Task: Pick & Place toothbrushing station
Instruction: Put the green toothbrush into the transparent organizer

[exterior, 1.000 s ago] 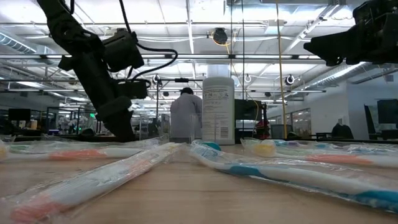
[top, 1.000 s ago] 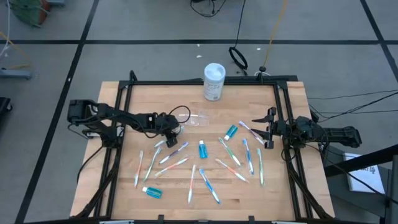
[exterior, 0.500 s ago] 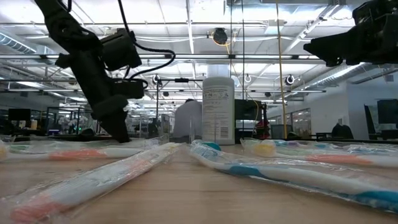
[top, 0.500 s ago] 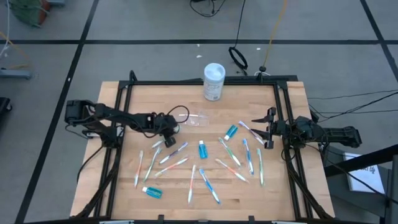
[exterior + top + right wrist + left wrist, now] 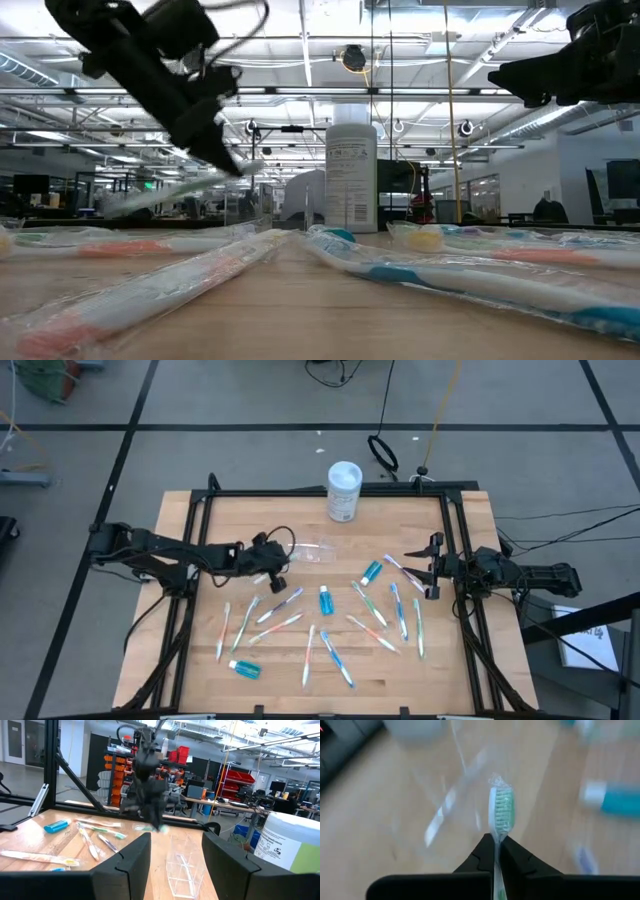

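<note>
High view: light wood counter (image 5: 300,520) in a black frame on grey tiled floor. White container (image 5: 344,491) at the far edge; clear cup (image 5: 318,552) lying near the middle; wrapped toothbrushes (image 5: 380,635) and small blue mouthwash bottles scattered toward the near edge. Left gripper (image 5: 275,579), fingers closed on a green-bristled toothbrush (image 5: 501,810), raised off the counter beside the cup. Right gripper (image 5: 412,567), fingers apart, empty, at the right edge. Low view: workshop hall, ceiling strip lights.
</note>
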`<move>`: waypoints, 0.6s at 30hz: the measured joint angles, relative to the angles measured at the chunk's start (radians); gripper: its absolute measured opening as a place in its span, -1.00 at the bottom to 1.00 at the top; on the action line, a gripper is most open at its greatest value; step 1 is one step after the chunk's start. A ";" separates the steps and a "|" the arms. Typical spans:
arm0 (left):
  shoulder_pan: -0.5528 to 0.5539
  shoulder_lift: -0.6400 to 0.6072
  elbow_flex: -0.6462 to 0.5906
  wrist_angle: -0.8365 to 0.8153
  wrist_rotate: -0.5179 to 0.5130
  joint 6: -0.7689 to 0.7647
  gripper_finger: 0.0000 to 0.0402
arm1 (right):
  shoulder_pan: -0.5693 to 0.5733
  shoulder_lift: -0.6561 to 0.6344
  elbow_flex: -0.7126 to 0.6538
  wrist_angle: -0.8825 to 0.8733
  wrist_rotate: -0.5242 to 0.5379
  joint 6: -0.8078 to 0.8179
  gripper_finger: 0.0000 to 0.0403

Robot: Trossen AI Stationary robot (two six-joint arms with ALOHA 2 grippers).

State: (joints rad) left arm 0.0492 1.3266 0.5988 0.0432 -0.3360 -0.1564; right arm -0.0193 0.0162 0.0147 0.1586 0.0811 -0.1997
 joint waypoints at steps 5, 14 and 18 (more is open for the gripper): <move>-0.004 -0.021 0.002 0.278 -0.034 0.083 -0.89 | 0.000 0.000 0.000 -0.001 0.000 0.004 -0.16; 0.068 -0.011 0.002 0.748 -0.208 0.274 -0.93 | 0.000 0.000 0.000 -0.006 0.000 0.019 -0.16; 0.130 -0.009 0.002 0.771 -0.214 0.228 -0.86 | 0.000 0.000 0.000 -0.006 0.000 0.019 -0.16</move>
State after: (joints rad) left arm 0.1789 1.3178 0.6006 0.8144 -0.5495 0.0720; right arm -0.0193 0.0162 0.0145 0.1528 0.0809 -0.1806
